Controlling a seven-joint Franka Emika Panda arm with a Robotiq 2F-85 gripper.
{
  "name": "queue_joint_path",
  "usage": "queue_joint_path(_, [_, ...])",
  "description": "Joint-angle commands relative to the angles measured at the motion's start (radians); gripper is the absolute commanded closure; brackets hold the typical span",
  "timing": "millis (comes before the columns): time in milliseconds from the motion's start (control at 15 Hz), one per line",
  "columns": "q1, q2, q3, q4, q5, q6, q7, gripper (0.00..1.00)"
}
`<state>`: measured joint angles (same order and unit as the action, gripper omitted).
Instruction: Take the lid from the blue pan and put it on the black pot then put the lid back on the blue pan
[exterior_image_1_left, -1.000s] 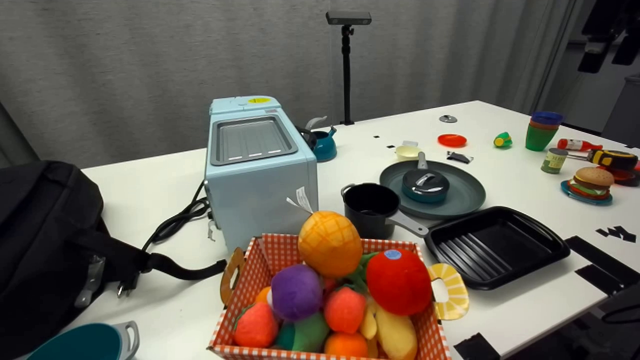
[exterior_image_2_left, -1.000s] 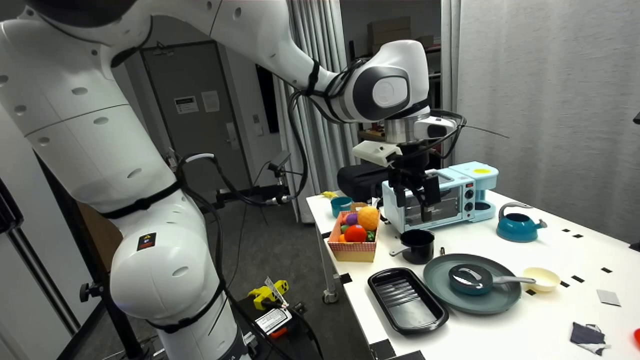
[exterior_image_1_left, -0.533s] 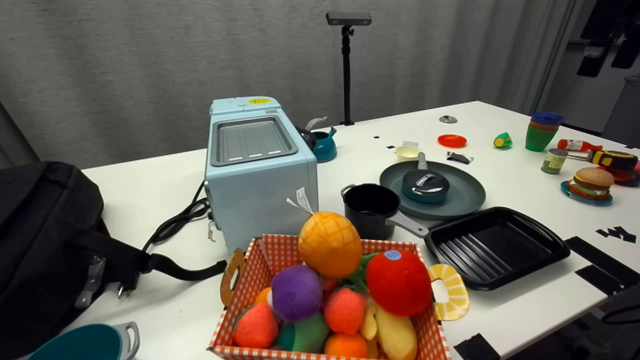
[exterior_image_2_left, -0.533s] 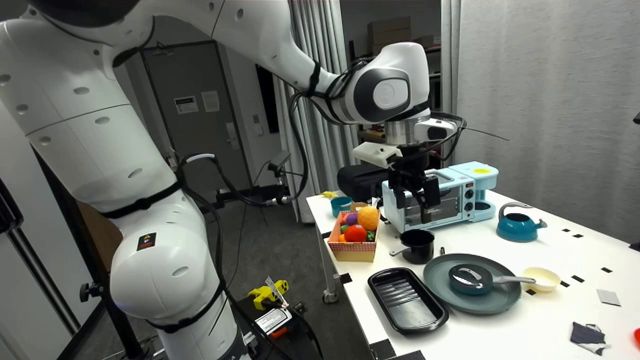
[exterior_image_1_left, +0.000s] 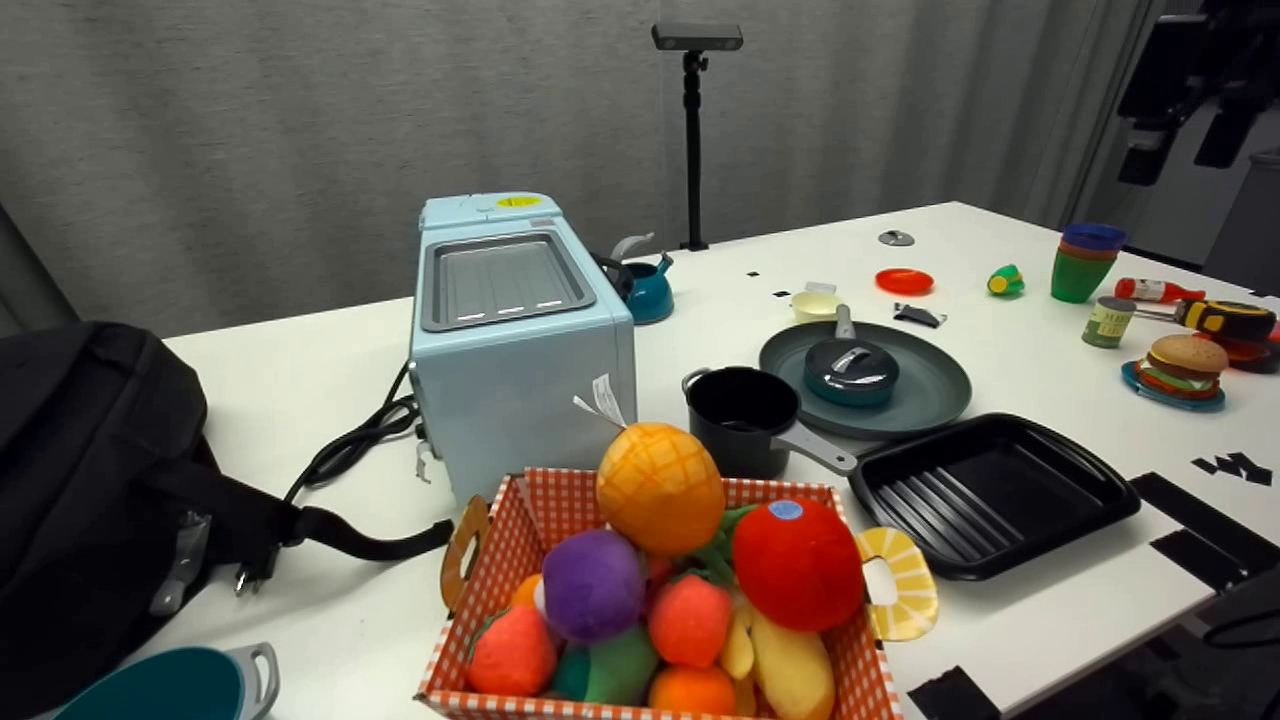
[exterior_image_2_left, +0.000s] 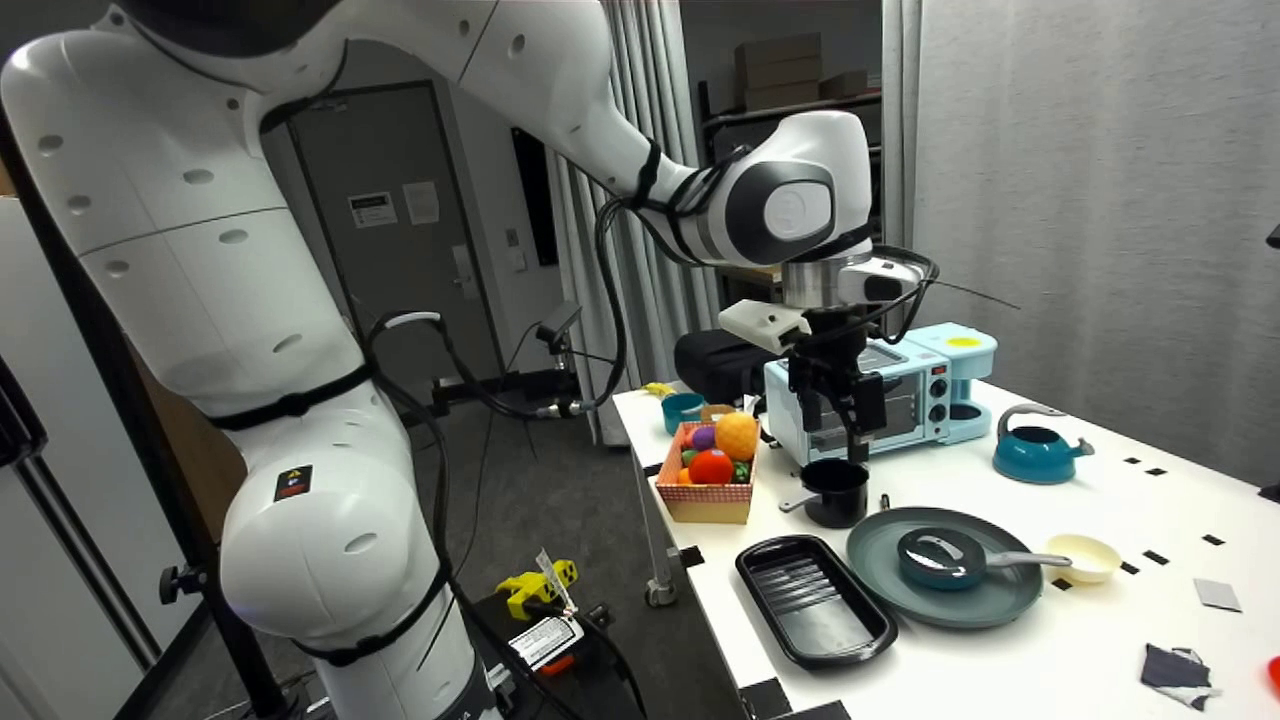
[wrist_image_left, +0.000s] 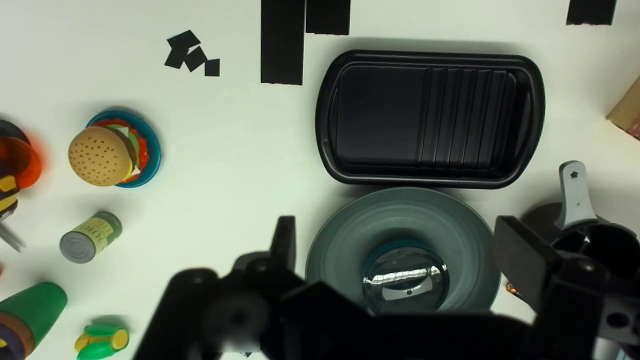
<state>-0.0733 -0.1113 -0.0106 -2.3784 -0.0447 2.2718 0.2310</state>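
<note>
The lid (wrist_image_left: 405, 267) is round, dark and glassy with a grey handle. It sits on the small teal-blue pan (exterior_image_2_left: 940, 580), whose long grey handle (exterior_image_2_left: 1030, 559) points away from the black pot (exterior_image_2_left: 838, 500). Lid (exterior_image_1_left: 850, 362) and blue pan (exterior_image_1_left: 850, 393) stand inside a wide shallow grey-green pan (exterior_image_1_left: 935, 385). The black pot (exterior_image_1_left: 740, 440) is uncovered beside it, its grey handle outward. My gripper (exterior_image_2_left: 835, 420) is open and empty, well above the table. In the wrist view the lid shows between the fingers (wrist_image_left: 395, 220), its lower edge hidden by the gripper body.
A black ribbed grill pan (wrist_image_left: 430, 120) lies against the wide pan. A fruit basket (exterior_image_1_left: 870, 660) and a light-blue toaster oven (exterior_image_1_left: 525, 400) stand near the pot. A cream bowl (exterior_image_2_left: 1085, 558) is by the blue pan's handle. A toy burger (wrist_image_left: 102, 155) and can (wrist_image_left: 90, 237) stand farther off.
My gripper has come down a little and shifted slightly to the right in the exterior view that shows the arm. The lid, pans and pot have not moved.
</note>
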Motion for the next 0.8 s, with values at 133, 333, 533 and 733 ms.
queue_joint_path(133, [0.003,0.123,-0.008,0.074,-0.041,0.069,0.122,0.0])
queue_joint_path(333, [0.012,0.184,-0.013,0.102,-0.054,0.117,0.199,0.0])
queue_joint_path(533, [0.024,0.249,-0.023,0.138,-0.078,0.162,0.293,0.0])
queue_joint_path(733, [0.044,0.307,-0.041,0.176,-0.096,0.203,0.383,0.0])
